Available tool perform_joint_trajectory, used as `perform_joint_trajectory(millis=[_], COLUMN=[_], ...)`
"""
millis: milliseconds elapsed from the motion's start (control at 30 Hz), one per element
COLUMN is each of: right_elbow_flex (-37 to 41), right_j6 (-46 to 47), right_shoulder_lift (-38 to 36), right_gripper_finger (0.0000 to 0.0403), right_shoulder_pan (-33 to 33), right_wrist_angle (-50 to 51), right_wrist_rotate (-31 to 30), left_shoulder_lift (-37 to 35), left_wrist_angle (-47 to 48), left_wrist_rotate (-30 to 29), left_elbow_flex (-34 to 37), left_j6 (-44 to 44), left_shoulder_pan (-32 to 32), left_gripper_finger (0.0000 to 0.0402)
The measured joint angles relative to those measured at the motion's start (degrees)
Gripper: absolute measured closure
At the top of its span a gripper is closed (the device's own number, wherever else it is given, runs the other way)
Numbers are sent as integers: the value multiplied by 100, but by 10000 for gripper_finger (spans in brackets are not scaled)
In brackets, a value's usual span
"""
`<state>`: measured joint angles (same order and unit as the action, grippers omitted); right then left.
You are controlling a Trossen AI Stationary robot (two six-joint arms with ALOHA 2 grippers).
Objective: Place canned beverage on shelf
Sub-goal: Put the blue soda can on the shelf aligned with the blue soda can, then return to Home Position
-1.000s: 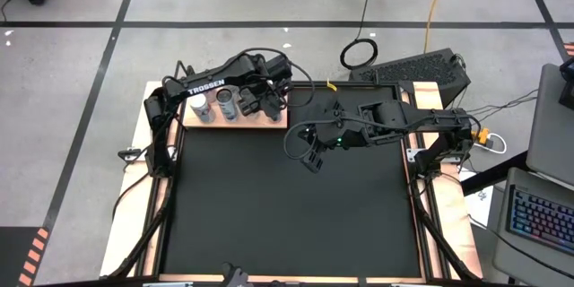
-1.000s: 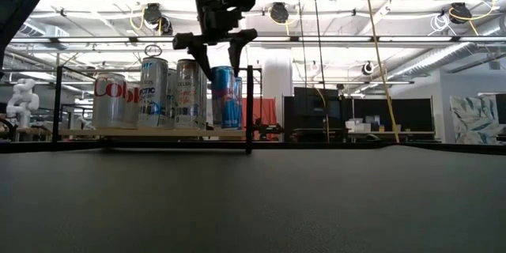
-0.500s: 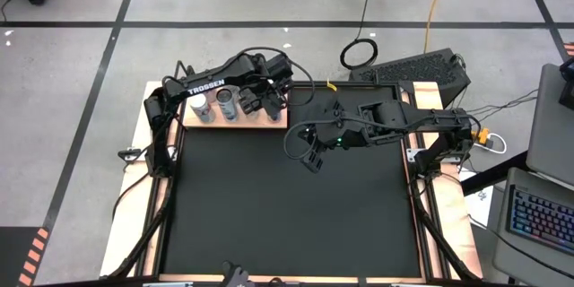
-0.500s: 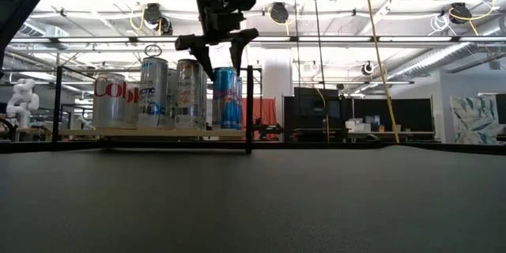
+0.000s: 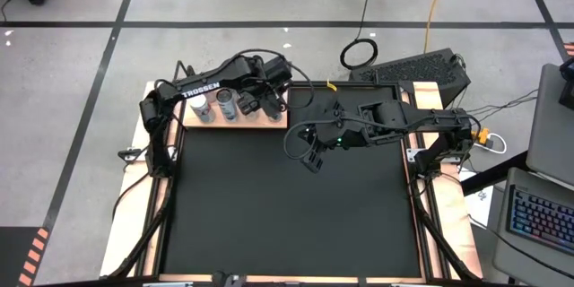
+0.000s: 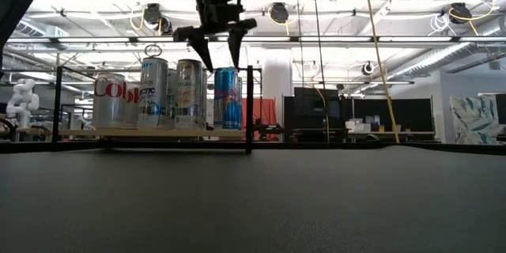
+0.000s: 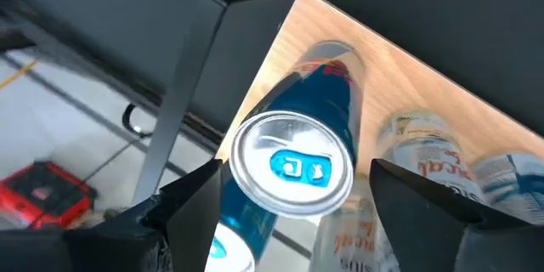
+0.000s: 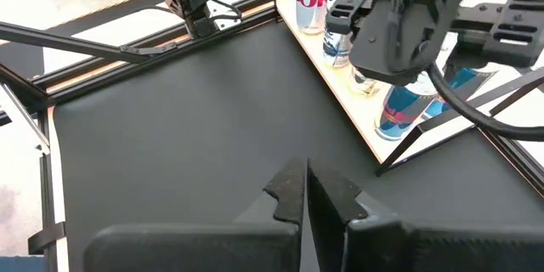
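The shelf is a light-wood board with black corner rods at the mat's far left. A blue canned beverage stands upright on the board's right end; it also shows in the left wrist view and the right wrist view. My left gripper hangs open just above the can's top, one finger on either side, touching nothing. My right gripper is shut and empty above the mat's far middle; it also shows in its own wrist view.
A Diet Coke can and two silver cans stand on the shelf left of the blue can. A black corner rod rises right beside the blue can. The black mat spreads toward the near edge.
My left gripper has gone straight up a little from the blue can's top, still open. The can stays upright on the shelf.
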<state>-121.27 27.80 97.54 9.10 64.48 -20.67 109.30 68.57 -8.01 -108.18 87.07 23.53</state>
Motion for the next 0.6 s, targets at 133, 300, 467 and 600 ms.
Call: perform_joint_trajectory(millis=[133, 300, 467, 600], right_elbow_flex=[0, 0, 0, 0], right_j6=[1, 1, 0, -1], right_shoulder_lift=[0, 0, 0, -2], right_gripper_finger=[403, 403, 403, 403], right_shoulder_pan=[-1, 0, 0, 1], right_wrist_angle=[-1, -1, 0, -1], right_wrist_rotate=[0, 0, 0, 0], left_shoulder_lift=[-195, -451, -674, -861], left_wrist_angle=[181, 263, 549, 666], left_wrist_rotate=[-222, -304, -322, 229], left_elbow_flex=[0, 0, 0, 0], left_j6=[-345, -647, -1281, -2427], left_shoulder_pan=[-138, -324, -561, -693], left_gripper_finger=[118, 118, 118, 118])
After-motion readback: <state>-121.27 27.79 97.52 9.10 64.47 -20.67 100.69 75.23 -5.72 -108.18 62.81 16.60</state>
